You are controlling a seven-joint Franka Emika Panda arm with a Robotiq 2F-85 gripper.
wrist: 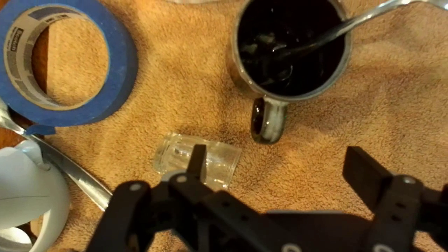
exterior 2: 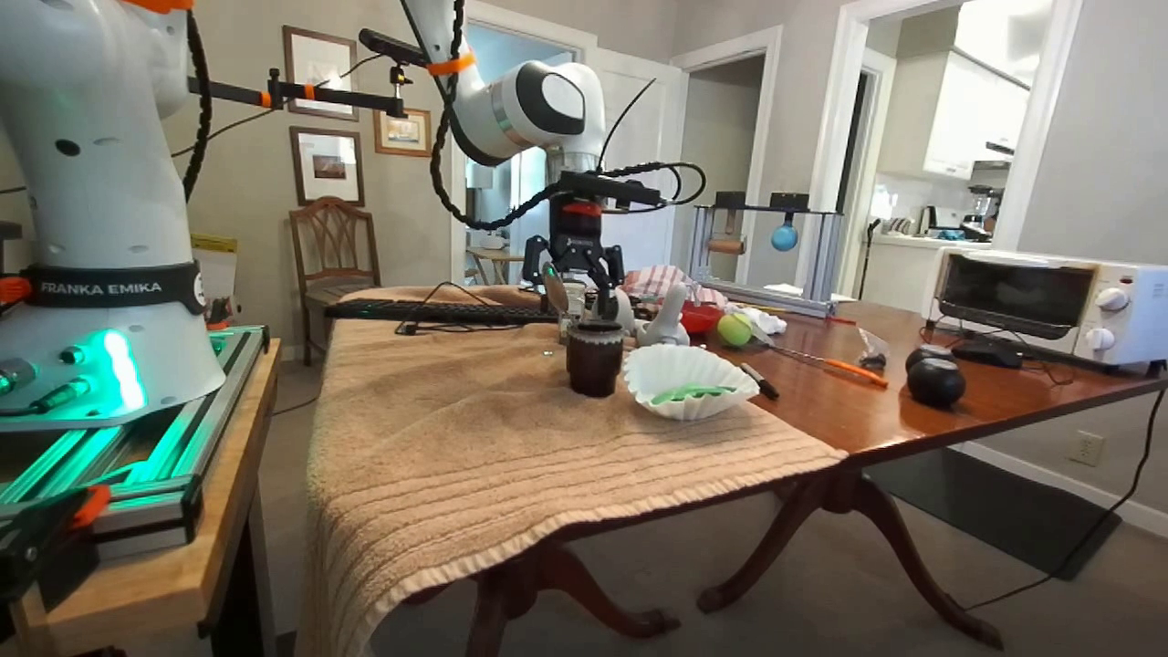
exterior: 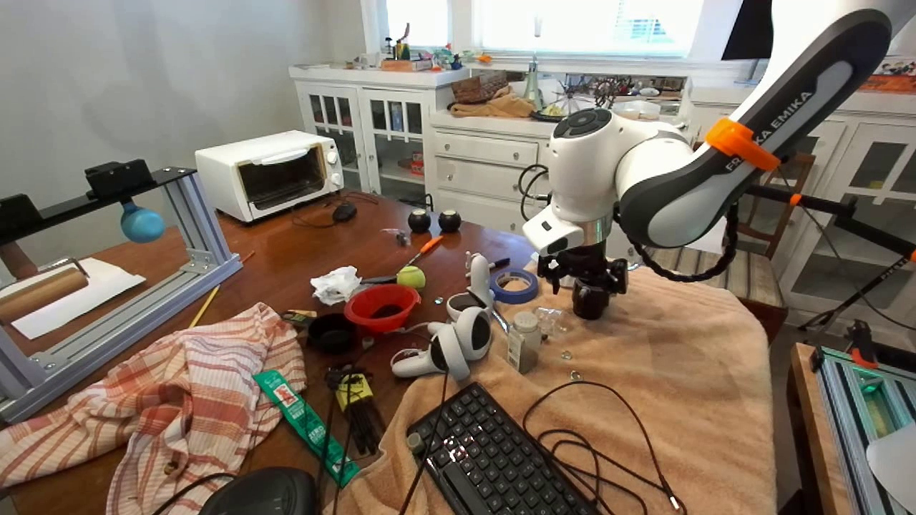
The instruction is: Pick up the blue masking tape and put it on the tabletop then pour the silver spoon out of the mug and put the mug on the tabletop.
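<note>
Upright mug (exterior 2: pixel 595 365) apparently below and just beyond the tool (wrist: pixel 275 158), jaws wide apart.

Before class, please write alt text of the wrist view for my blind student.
A dark mug with a metal spoon in it stands on a tan cloth, handle toward an open gripper; blue masking tape lies flat at upper left.

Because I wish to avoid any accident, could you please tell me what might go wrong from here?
The spoon sticks out of the mug; if the open claw catches it, the mug might tip. A small clear cup lies on its side on the cloth and could roll if nudged. The cloth's wrinkles might also leave the mug unsteady.
</note>
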